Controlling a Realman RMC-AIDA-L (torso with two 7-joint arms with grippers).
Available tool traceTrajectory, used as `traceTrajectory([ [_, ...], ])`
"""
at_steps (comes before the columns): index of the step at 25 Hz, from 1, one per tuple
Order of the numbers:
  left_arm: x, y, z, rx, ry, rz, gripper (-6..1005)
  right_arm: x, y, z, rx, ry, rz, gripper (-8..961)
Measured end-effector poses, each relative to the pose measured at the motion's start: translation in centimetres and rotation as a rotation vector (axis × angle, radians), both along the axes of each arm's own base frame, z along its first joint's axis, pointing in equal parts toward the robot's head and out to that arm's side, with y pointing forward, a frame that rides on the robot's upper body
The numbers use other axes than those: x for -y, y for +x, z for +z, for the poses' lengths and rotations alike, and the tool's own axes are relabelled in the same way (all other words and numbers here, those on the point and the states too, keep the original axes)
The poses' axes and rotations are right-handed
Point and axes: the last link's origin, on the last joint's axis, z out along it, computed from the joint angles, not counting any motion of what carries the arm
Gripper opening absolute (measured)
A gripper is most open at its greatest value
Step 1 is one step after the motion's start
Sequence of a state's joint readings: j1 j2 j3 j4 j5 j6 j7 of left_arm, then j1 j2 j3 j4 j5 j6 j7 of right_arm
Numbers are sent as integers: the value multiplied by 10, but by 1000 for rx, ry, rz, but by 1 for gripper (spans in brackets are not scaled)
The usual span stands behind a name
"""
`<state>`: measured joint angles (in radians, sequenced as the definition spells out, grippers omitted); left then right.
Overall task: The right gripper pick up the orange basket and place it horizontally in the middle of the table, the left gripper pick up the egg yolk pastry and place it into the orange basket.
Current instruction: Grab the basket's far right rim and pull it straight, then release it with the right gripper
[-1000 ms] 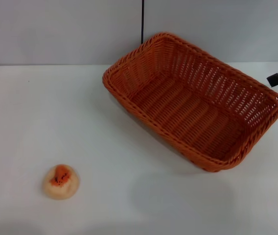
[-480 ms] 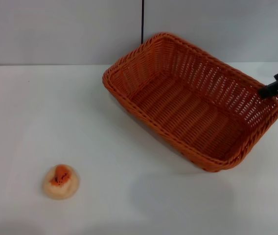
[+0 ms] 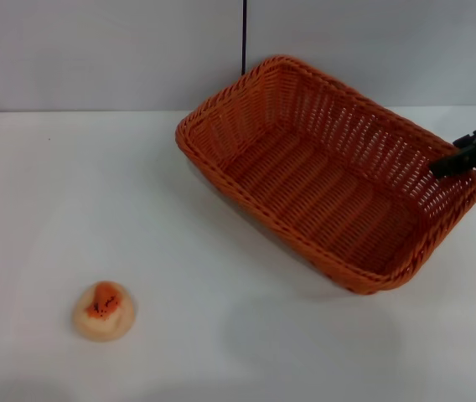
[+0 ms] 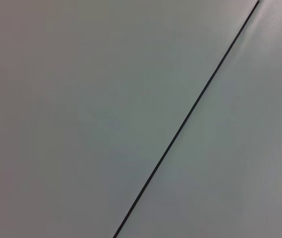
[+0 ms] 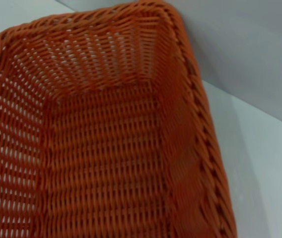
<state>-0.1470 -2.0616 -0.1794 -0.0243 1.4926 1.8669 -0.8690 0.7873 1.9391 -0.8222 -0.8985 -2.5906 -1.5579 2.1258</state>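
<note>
Right gripper [image 3: 452, 163] low at far right, dark tip leftward

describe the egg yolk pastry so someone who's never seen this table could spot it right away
Start from the white table and the big orange basket at its far right. The egg yolk pastry sits alone near the front left, well apart from the basket. It is a small pale cream dome with an orange patch on top.
</note>
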Motion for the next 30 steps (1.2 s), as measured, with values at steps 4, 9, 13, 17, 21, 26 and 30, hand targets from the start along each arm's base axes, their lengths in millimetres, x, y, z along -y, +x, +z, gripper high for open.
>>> traceTrajectory([
  [4, 0, 0, 0, 0, 0, -1, 833, 0, -1, -2, -11, -9, 13, 724],
  [9, -3, 2, 0, 2, -1, -9, 832, 1, -1, -5, -15, -16, 15, 496],
  [13, -7, 4, 0, 2, -1, -18, 832, 2, -1, -6, -17, -24, 16, 298],
  [17, -9, 5, 0, 2, -1, -24, 832, 4, 1, -6, -21, -25, 11, 260],
  [21, -11, 5, 1, 3, -2, -31, 832, 4, 2, -6, -26, -22, 6, 222],
  [26, -11, 5, 2, 3, 0, -33, 832, 5, 0, -7, -75, -8, 6, 189],
  [30, -11, 5, 2, 2, 2, -32, 832, 8, -2, -7, -134, -10, 18, 182],
])
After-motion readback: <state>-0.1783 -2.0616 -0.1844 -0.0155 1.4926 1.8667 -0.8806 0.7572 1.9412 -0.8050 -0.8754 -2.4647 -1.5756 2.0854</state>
